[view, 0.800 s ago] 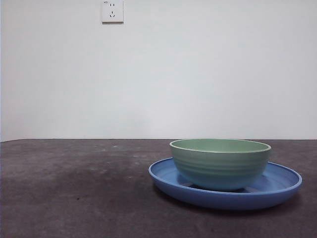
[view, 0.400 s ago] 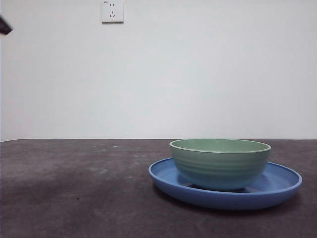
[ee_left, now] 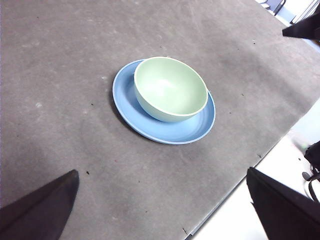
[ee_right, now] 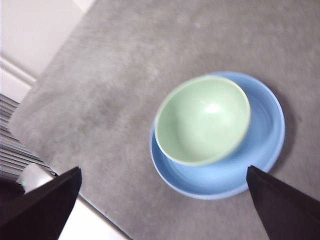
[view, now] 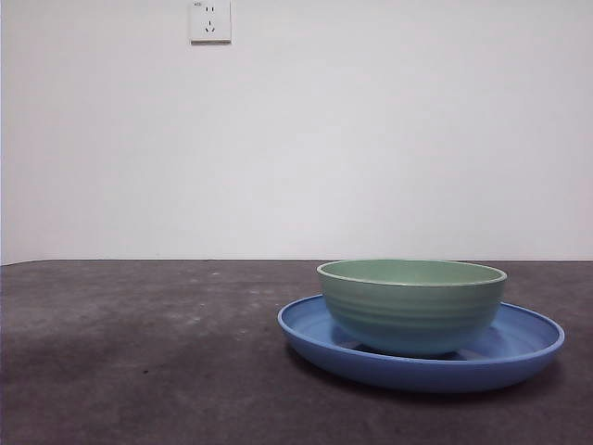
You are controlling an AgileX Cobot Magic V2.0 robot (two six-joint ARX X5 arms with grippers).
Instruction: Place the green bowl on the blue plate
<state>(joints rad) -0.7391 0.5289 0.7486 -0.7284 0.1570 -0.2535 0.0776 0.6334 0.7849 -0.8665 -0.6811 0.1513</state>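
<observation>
The green bowl (view: 412, 306) stands upright inside the blue plate (view: 528, 348), right of the table's middle in the front view; nothing holds it. High above the table, my left gripper (ee_left: 161, 171) is open and empty, and looks down on the bowl (ee_left: 171, 87) sitting off-centre in the plate (ee_left: 197, 127). Also raised, open and empty is my right gripper (ee_right: 164, 168); its blurred view shows the bowl (ee_right: 202, 120) on the plate (ee_right: 267, 120). Neither arm appears in the front view.
The dark grey table (view: 139, 352) runs to a white wall with a socket (view: 210, 20). The table's edge (ee_left: 235, 185) lies close to the plate. The other arm's black tip (ee_left: 302, 27) shows in a corner of the left wrist view.
A black arm tip that showed at the front view's upper left edge half a second ago has left the picture. Bowl and plate have not moved.
</observation>
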